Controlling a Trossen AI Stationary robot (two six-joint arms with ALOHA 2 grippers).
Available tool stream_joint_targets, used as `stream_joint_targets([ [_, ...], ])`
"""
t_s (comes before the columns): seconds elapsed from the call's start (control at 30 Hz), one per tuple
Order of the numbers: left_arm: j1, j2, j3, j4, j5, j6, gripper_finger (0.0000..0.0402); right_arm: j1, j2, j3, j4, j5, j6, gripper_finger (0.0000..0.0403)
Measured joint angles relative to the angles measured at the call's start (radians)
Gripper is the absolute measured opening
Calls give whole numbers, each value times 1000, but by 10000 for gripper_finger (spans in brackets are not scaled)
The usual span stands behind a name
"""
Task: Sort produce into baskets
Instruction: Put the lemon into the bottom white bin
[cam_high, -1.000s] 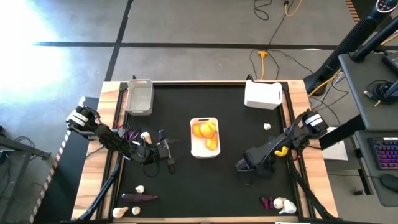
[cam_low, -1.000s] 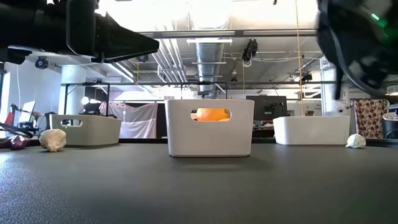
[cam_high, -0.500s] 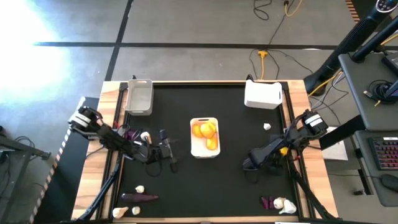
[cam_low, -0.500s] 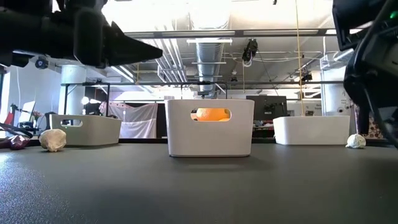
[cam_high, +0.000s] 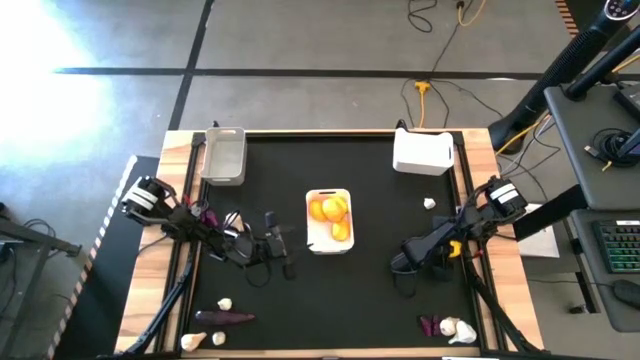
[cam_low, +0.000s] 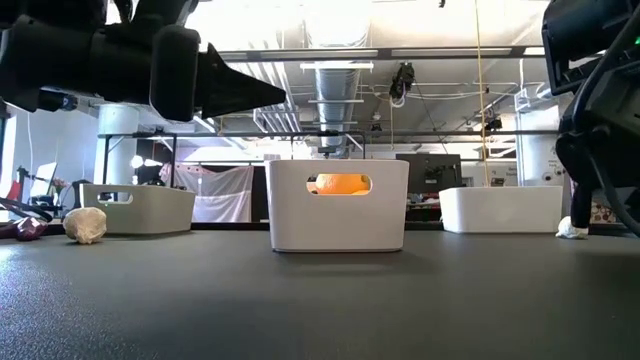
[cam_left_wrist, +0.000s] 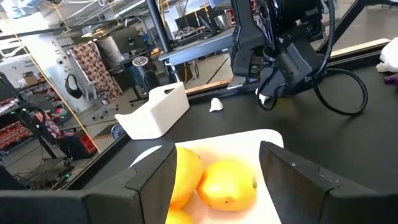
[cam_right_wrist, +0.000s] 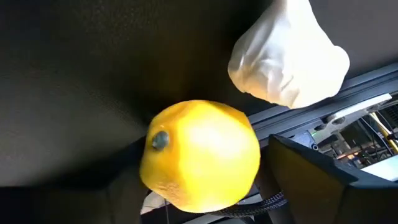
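Lemon (cam_right_wrist: 200, 155) lies at the mat's right edge in the high view, filling our right gripper (cam_high: 452, 247)'s wrist view; whether those jaws grip it, we cannot tell. We should seat it squarely before carrying it to the centre basket (cam_high: 329, 247), while our left gripper (cam_high: 285, 243) hangs open-jawed just left of that basket.

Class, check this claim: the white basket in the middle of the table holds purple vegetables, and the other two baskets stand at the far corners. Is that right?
Not quite. The middle basket holds yellow fruits, not purple vegetables, as the high view shows. The other two baskets do stand at the far corners.

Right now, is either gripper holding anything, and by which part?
Left gripper: open, holding nothing. Right gripper: a yellow fruit sits close against its fingers; whether they grip it cannot be told.
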Motion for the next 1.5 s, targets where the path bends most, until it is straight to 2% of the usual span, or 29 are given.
stream_joint_targets([
  [0.23,0,1,4,-15,0,3,212,0,0,14,-2,-1,47,211],
  [0.37,0,1,4,-15,-1,11,212,0,0,64,-12,-1,62,197],
  [0.53,0,1,4,-15,-1,11,212,-7,0,219,-110,29,139,205],
  [0.7,1,0,3,-15,0,11,212,-27,0,465,-165,150,269,201],
  [0.83,6,0,3,-13,-1,11,212,-40,0,655,-50,380,331,202],
  [0.93,6,0,3,-13,-1,11,212,-48,0,756,91,562,279,206],
  [1.0,6,0,3,-13,-1,11,212,-62,0,791,207,625,222,206],
  [1.2,5,0,3,-13,-1,11,212,-127,8,786,517,632,73,205],
  [1.33,5,0,2,-13,-4,25,212,-176,54,772,553,629,44,206],
  [1.43,-6,-2,2,-36,-74,60,212,-202,98,768,548,605,41,206],
  [1.5,-18,-3,2,-59,-164,92,212,-216,129,768,553,559,38,206],
])
